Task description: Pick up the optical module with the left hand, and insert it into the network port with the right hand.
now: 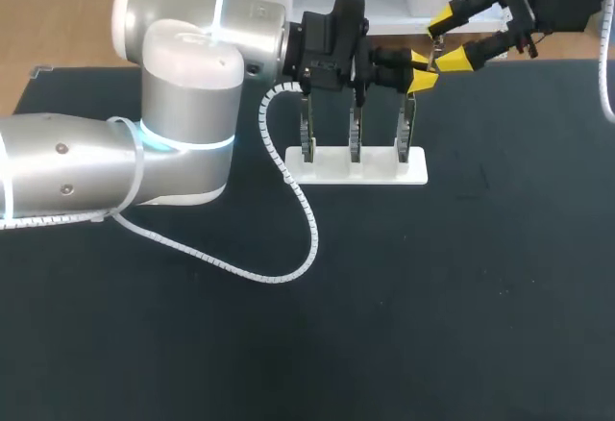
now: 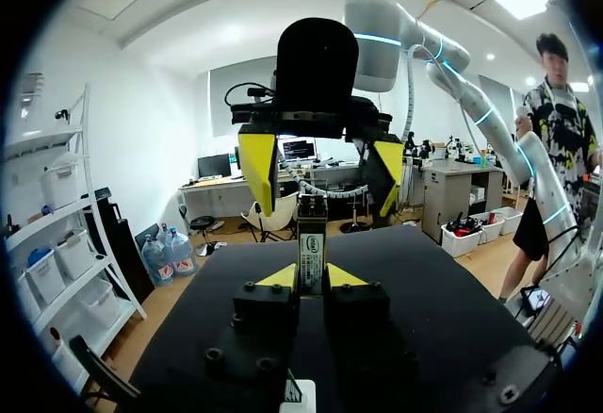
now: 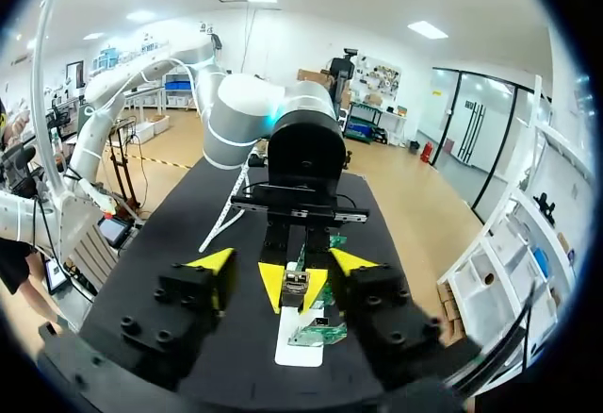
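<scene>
My left gripper point(image 1: 420, 70) is shut on the small silver optical module point(image 1: 434, 56) and holds it in the air above the right end of the white stand point(image 1: 380, 169). In the left wrist view the module point(image 2: 312, 243) stands upright between the left gripper's point(image 2: 311, 276) yellow tips. My right gripper point(image 1: 443, 42) faces it from the far right, open, one finger on each side of the module and clear of it. The right wrist view shows the right gripper's point(image 3: 283, 262) tips wide apart, with the module point(image 3: 295, 279) in the left gripper point(image 3: 295, 290) just ahead.
The white stand carries three upright green boards point(image 1: 356, 133) with ports, directly below the two grippers; it shows in the right wrist view point(image 3: 300, 349) too. A white coiled cable point(image 1: 307, 219) hangs from my left arm over the black table point(image 1: 461, 296).
</scene>
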Robot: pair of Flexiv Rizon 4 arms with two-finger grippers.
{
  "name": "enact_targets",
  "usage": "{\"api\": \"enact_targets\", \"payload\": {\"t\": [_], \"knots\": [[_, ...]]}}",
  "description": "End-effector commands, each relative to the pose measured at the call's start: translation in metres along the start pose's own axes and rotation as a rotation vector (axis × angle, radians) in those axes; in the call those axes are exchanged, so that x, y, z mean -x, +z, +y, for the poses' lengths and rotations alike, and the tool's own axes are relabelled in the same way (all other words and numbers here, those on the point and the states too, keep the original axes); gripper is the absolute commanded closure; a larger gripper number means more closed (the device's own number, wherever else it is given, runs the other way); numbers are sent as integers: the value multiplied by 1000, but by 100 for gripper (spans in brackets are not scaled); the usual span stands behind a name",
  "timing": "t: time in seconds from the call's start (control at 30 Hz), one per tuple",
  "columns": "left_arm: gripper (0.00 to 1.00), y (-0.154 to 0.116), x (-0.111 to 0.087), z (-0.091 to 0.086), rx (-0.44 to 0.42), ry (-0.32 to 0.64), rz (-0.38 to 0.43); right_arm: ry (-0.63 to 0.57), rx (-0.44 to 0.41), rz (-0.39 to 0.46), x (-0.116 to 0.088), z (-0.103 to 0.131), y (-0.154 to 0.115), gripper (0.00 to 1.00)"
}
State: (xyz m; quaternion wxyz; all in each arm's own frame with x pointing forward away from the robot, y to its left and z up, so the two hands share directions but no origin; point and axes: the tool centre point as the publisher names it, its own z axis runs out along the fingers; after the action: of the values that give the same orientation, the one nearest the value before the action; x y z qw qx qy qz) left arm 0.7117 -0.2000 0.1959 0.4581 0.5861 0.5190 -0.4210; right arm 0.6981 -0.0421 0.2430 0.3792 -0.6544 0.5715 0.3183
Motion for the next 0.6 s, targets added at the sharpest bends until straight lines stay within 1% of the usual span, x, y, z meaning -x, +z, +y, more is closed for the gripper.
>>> {"api": "enact_targets", "payload": {"t": [0.03, 0.1, 0.13, 0.17, 0.27, 0.3, 0.33, 0.6], "knots": [[100, 0, 1, 2, -6, -1, 5, 0, -3, 0, 0, 1, 0, 54], [100, 0, 1, 2, -6, -1, 5, 0, -3, 0, 0, 1, 0, 55], [100, 0, 1, 2, -6, -1, 5, 0, -3, 0, 0, 1, 0, 58], [100, 0, 1, 2, -6, -1, 5, 0, -3, 0, 0, 1, 0, 65], [100, 0, 1, 2, -6, -1, 5, 0, -3, 0, 0, 1, 0, 74], [100, 0, 1, 2, -6, -1, 5, 0, -3, 0, 0, 1, 0, 83], [100, 0, 1, 2, -6, -1, 5, 0, -3, 0, 0, 1, 0, 100], [100, 0, 1, 2, -6, -1, 5, 0, -3, 0, 0, 1, 0, 100]]}}
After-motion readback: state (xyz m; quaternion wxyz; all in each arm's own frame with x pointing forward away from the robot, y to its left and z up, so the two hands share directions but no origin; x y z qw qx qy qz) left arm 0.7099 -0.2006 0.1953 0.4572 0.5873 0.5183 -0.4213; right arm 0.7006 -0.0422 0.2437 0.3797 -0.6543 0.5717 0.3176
